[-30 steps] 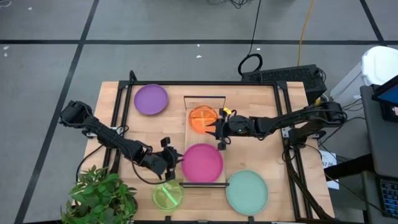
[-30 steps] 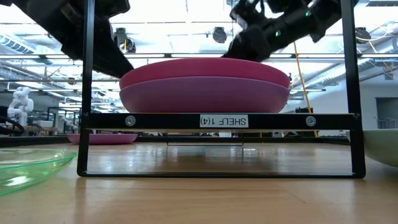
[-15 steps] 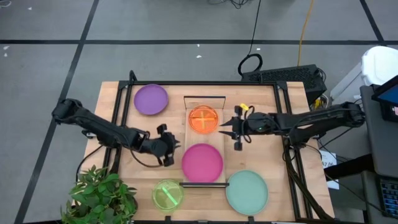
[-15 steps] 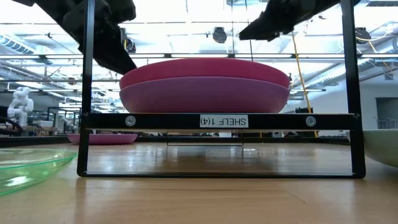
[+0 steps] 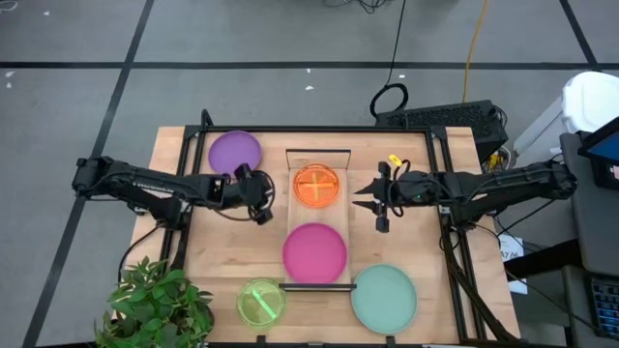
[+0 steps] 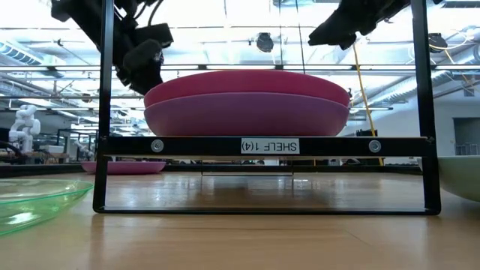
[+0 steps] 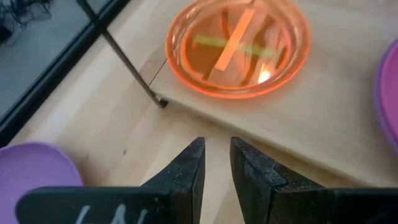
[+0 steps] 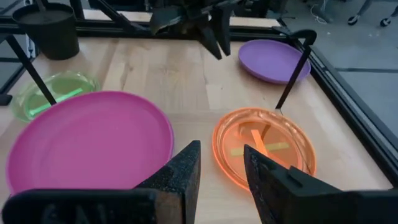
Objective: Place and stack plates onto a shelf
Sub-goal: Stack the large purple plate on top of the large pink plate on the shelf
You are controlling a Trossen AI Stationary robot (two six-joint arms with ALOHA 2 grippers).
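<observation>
Over the last second both arms had pulled back from the shelf (image 5: 319, 157): the left gripper (image 5: 257, 193) had swung up from beside the magenta plate (image 5: 314, 253) to the bare table just left of the orange plate (image 5: 316, 185), and the right gripper (image 5: 372, 198) had drawn off to the right of it. Each gripper's fingers stood slightly apart with nothing between them.

The orange plate lay on the shelf's far half, the magenta plate on its near half; the low view showed it stacked on a purple plate (image 6: 247, 116). Bare board remained around the orange plate, up to the shelf's far lip.

Off the shelf, another purple plate (image 5: 235, 154) sat at the table's far left, near the left gripper. The green plate (image 5: 261, 303) and teal plate (image 5: 384, 298) lay at the near edge, either side of the shelf's end. A potted plant (image 5: 160, 307) crowded the near left corner.
</observation>
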